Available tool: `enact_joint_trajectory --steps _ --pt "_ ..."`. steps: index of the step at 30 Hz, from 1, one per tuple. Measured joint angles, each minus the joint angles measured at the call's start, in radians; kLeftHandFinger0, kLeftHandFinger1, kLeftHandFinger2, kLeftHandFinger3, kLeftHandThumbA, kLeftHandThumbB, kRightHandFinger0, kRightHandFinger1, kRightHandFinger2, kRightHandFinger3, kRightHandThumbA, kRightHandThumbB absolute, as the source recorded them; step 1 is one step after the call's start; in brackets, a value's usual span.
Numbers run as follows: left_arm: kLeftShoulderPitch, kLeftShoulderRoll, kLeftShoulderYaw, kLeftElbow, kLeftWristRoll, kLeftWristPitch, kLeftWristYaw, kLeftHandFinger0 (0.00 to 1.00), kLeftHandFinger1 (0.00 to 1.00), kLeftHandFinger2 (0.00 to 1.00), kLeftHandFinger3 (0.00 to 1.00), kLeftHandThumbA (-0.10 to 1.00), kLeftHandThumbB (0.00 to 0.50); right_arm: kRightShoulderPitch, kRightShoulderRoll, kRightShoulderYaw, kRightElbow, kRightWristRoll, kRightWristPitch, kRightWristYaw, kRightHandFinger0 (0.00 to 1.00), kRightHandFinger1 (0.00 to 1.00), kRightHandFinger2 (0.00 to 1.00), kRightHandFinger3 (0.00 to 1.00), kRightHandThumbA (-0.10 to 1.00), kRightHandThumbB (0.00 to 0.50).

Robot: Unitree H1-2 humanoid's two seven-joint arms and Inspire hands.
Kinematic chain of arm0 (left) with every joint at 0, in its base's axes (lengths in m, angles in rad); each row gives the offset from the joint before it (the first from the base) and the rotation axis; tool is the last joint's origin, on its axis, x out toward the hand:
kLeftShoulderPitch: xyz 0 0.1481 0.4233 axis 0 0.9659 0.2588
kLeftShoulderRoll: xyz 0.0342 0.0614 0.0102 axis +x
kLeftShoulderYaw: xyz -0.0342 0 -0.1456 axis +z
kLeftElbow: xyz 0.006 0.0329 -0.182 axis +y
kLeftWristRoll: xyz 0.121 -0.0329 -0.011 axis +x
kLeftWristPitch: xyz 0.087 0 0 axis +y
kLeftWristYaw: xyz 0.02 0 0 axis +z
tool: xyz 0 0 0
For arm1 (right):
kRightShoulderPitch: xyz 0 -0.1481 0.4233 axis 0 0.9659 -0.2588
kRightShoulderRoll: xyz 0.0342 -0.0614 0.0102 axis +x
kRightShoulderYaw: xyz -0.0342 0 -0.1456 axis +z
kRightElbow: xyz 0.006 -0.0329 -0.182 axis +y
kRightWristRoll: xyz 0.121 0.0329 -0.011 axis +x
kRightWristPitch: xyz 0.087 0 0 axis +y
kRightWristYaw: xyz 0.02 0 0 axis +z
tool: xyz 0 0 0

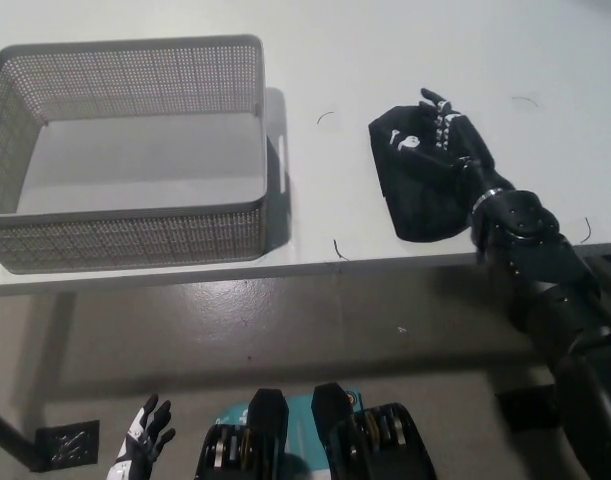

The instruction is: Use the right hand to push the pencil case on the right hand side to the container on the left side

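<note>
Fingers (443, 125) spread flat, right hand (447, 140) atop pencil case (417, 195), holding nothing. Case near table (385, 60) front edge, well right of basket (135, 225). Best pushed left, low and steady, kept off the edge. Left hand (143, 447) idle, fingers apart, bottom left.

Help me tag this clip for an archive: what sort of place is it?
Probably a plain robot test room: a bare white table, one grey perforated basket and a black fabric pencil case staged on it, above a smooth grey floor.
</note>
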Motion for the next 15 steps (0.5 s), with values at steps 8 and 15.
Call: enact_joint_trajectory --steps 8,15 --pt "-0.005 0.001 0.001 -0.002 -0.006 0.0 -0.006 1.0 1.0 1.0 1.0 1.0 0.196 0.001 0.056 -0.016 0.002 0.007 -0.033 0.0 1.0 1.0 1.0 1.0 1.0 0.267" --pt "-0.005 0.007 0.002 -0.004 -0.009 -0.001 -0.008 1.0 1.0 1.0 1.0 1.0 0.184 0.003 0.127 -0.055 0.002 0.026 -0.057 0.001 1.0 1.0 1.0 1.0 1.0 0.259"
